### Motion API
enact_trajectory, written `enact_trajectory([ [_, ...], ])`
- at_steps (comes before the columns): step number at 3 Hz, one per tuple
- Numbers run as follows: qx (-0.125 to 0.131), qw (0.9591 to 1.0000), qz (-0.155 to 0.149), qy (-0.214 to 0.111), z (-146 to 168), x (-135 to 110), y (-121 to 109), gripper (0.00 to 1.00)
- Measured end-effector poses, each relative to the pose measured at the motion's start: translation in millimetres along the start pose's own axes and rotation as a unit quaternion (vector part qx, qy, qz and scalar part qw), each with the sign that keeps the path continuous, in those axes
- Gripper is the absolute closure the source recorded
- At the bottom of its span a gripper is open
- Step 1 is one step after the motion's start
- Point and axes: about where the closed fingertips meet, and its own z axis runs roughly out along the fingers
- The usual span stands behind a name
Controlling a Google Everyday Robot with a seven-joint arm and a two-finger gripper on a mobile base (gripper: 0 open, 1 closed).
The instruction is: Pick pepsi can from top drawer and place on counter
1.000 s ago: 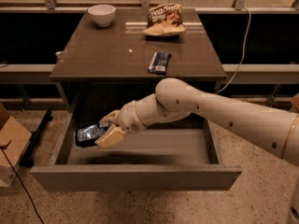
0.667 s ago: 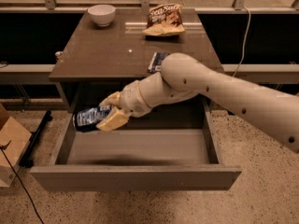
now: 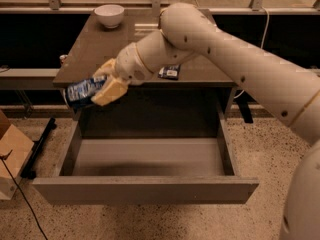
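My gripper (image 3: 106,83) is shut on the pepsi can (image 3: 81,90), a dark-blue can with white markings, held on its side. The can hangs in the air at the front left edge of the counter (image 3: 95,51), about level with the table top and well above the top drawer (image 3: 145,156). The drawer is pulled out wide and its smooth grey-brown interior is bare. My white arm reaches in from the right across the counter and hides part of its middle.
A white bowl (image 3: 109,15) stands at the counter's back left. A flat dark-blue snack packet (image 3: 170,72) lies near the counter's front, partly behind my arm. A cardboard box (image 3: 11,156) sits on the floor at the left. A small can (image 3: 63,59) shows beside the table's left edge.
My gripper has lifted the pepsi can up out of the drawer to the level of the counter's front left edge. The drawer is now bare.
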Motion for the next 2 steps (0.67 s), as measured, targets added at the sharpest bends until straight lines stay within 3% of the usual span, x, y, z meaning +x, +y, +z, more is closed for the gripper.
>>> enact_trajectory([
  [1,0.020,0.9996,-0.016,-0.008,-8.5,-29.9,-46.4,1.00],
  [2,0.066,0.9975,-0.021,-0.018,-14.1,-42.1,-85.1,1.00],
])
